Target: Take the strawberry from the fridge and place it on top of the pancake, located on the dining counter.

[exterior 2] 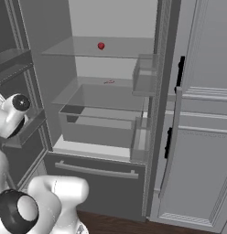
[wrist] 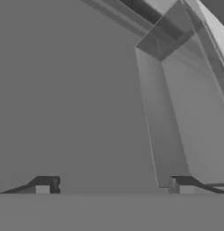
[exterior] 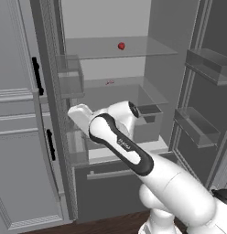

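Fridge (exterior: 156, 68) doors open | strawberry (exterior: 121, 45) on the top glass shelf (exterior: 147, 48) — near its middle, toward the front edge | gripper (wrist: 111, 187) empty — fingertips (wrist: 44, 187) set wide, facing a grey inner wall

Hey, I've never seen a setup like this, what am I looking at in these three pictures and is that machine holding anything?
It's a computer-drawn kitchen with a white robot arm facing an open fridge. Two pictures come from cameras behind the arm, one on its left and one on its right. The third comes from a camera on the hand, looking past its claw at grey fridge walls. A small red strawberry sits on the top glass shelf, and a small pinkish item lies on the shelf below. The claw is open and holds nothing.
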Robot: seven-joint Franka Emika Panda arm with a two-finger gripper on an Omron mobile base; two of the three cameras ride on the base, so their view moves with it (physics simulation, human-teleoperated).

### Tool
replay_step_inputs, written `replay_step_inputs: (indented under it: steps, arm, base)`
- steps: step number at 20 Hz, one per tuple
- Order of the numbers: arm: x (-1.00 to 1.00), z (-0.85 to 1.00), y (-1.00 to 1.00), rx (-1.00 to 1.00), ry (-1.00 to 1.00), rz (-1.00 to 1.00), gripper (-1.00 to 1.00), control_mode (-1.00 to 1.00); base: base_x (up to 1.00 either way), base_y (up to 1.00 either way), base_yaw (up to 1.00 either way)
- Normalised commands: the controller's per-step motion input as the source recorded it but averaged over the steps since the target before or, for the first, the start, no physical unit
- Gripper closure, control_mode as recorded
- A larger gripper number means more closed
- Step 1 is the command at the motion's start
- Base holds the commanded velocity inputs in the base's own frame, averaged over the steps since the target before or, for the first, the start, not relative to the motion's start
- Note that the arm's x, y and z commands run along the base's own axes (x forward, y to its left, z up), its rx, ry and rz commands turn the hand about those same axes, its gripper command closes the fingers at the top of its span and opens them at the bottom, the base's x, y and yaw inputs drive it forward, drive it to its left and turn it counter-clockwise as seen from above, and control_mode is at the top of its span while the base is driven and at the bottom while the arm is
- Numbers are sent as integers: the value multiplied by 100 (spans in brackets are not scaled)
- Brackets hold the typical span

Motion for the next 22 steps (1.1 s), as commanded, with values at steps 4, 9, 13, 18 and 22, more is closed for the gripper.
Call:
replay_step_inputs:
  steps: [4, 9, 13, 18, 22]
  arm:
    - [-27, 0, -100, -11, 0, -7, -100, -100]
    - [-20, 0, -100, -31, 0, -10, -100, -100]
    - [-23, 0, -100, -47, 0, -10, -100, -100]
    - [-13, 0, -100, -46, 0, -4, -100, -100]
    - [-47, 3, -98, -40, 1, 0, -100, -100]
  base:
    - [0, 0, 0]
    - [0, 0, 0]
    - [0, 0, 0]
    - [0, 0, 0]
    - [0, 0, 0]
